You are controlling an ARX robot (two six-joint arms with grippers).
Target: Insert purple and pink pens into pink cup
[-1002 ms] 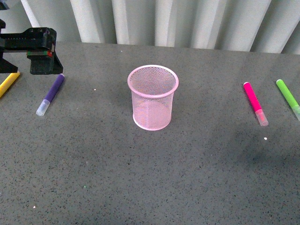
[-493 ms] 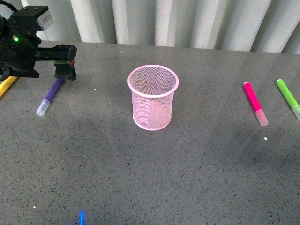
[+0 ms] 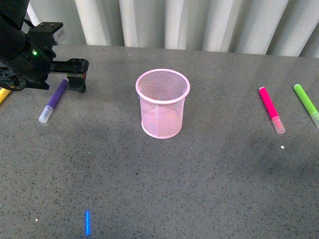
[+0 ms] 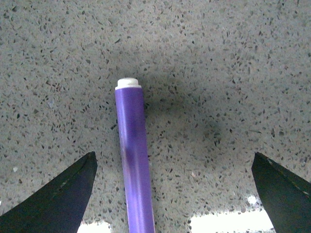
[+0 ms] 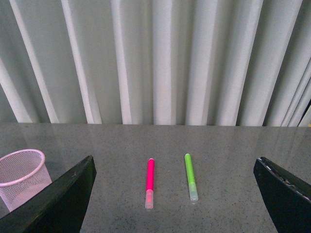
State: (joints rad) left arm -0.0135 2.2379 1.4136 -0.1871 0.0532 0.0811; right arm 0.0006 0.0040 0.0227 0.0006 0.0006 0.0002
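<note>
Left gripper (image 4: 172,194) is spread wide and empty, hanging over the purple pen (image 4: 133,165). The pen lies flat on the table (image 3: 199,189), far left, well apart from the cup (image 3: 162,114). In the left wrist view the barrel runs between the two fingers, across their closing line. It sits nearer one finger than the other, and neither touches it.

Right gripper (image 5: 172,194) is also spread with nothing in it, and it doesn't show in the front view. The pink pen (image 3: 270,109) lies flat on the right side, well apart from the cup. A green pen (image 3: 305,102) sits just beside it on the outer side, not touching.

Handling, my read: both pens are light, stiff plastic with smooth round barrels, so they can roll or squirt out under an off-centre pinch. I'd centre the jaws on the purple one first, then grip the coloured barrel near its middle. I'd avoid the clear cap end, which looks slicker and could pull off.

The cup stands upright mid-table, mouth open. I see nothing through the mesh, so it's empty. It looks light and easy to tip, so I'd drop each pen in from above without touching the rim. I expect each pen to lean against the wall inside.
</note>
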